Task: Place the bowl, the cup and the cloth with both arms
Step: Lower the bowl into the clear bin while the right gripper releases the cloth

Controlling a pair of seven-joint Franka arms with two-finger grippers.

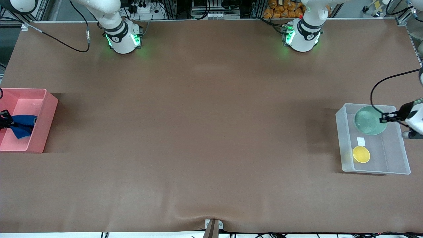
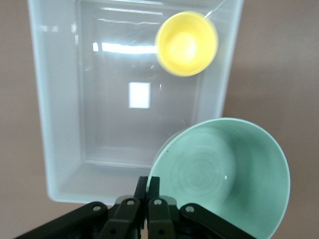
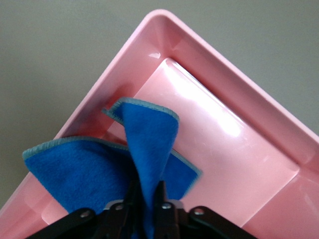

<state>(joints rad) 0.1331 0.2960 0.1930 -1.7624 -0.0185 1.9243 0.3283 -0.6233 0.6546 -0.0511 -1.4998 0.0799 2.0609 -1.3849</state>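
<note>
A wide brown table (image 1: 211, 132) carries two containers, one at each end. At the left arm's end sits a clear rectangular plastic tub (image 1: 343, 145); at the right arm's end sits a pink rectangular plastic bin (image 1: 46, 115), the two well apart.

The left gripper (image 1: 385, 118) hangs over the clear tub with its fingers (image 2: 141, 189) clenched on the rim of the small round pale mint-green bowl (image 1: 368, 120), which is held tilted above the part of the tub farther from the front camera. The left wrist view shows the bowl's glossy inside facing the camera (its rim pinched between the black fingers).

The right gripper (image 1: 7, 121) is over the pink bin, its fingers pressed together on a fold of the soft royal-blue cloth with the thin grey stitched edge (image 1: 23, 127). The cloth droops from the grip into the bin.

The small round yellow cup (image 1: 361, 154) stands upright on the tub's floor, nearer the front camera than the bowl. A small white label (image 1: 361, 141) lies flat on the tub's floor between the two.
</note>
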